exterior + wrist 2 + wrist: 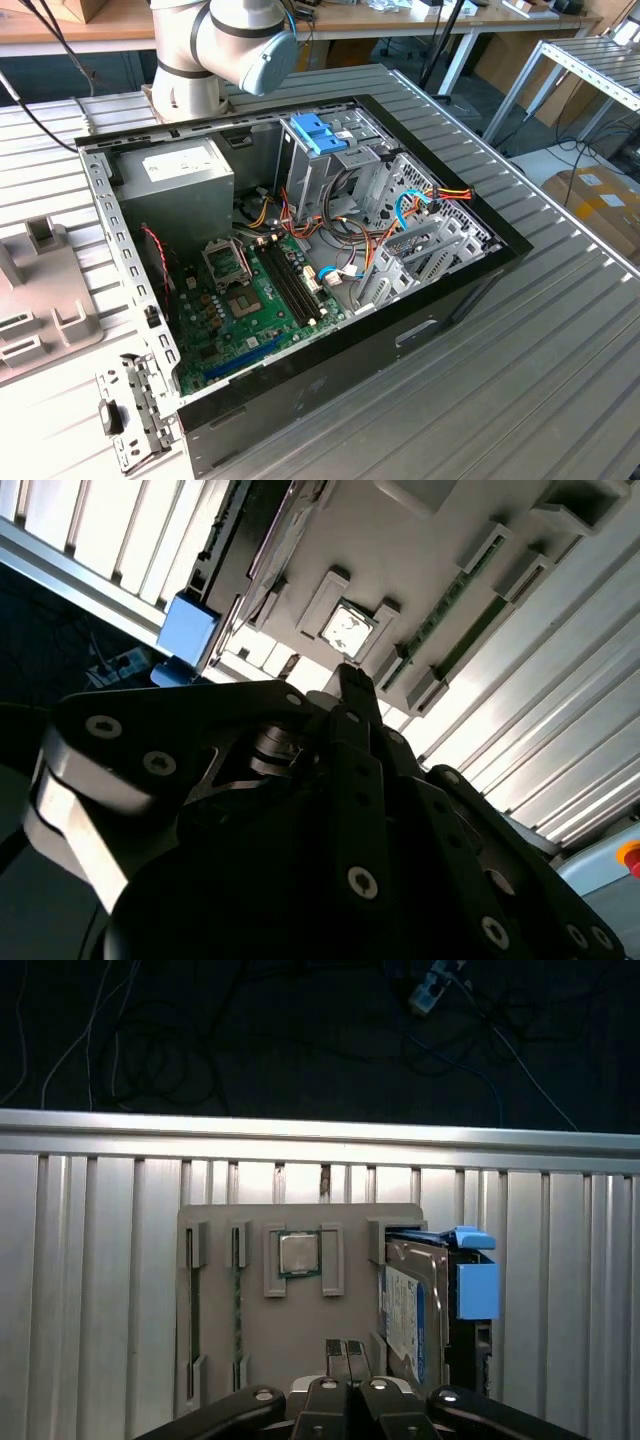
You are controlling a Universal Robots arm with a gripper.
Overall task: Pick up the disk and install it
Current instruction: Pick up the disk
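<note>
Plainly, the pick-up step was in hand and the grasp was not yet made.

In the exterior view, the arm [225, 40] rose from its base behind the open computer case [440, 300]. Inside the case stood the drive cage [325, 150] with its light-blue latch tabs, which I judged to be where the drive belonged. A grey holder tray [45, 320] lay on the ribbed table [560, 380] at the exterior view's left, apart from the case.

In the second wrist view, the gripper [352, 680] had its fingers pressed together with nothing between them. Its tip pointed at the tray, close to a small square chip [345, 630] seated there. A blue side bracket [188, 630] sat well off to one side of the tip.

In the first wrist view, the disk [405, 1310] stood on edge in a slot at one end of the tray. Its white-and-blue label faced the tray's middle and the bracket [476, 1285] was on its outer side. The gripper [347, 1352] hung over the tray's middle, just beside the disk, pinching nothing and, as far as I could see, touching nothing.

By my judgement, a grasp from there called for two things. The fingers had to part enough to straddle the drive's thin body, and the tip had to come across to that slot, square to the upright faces.
</note>
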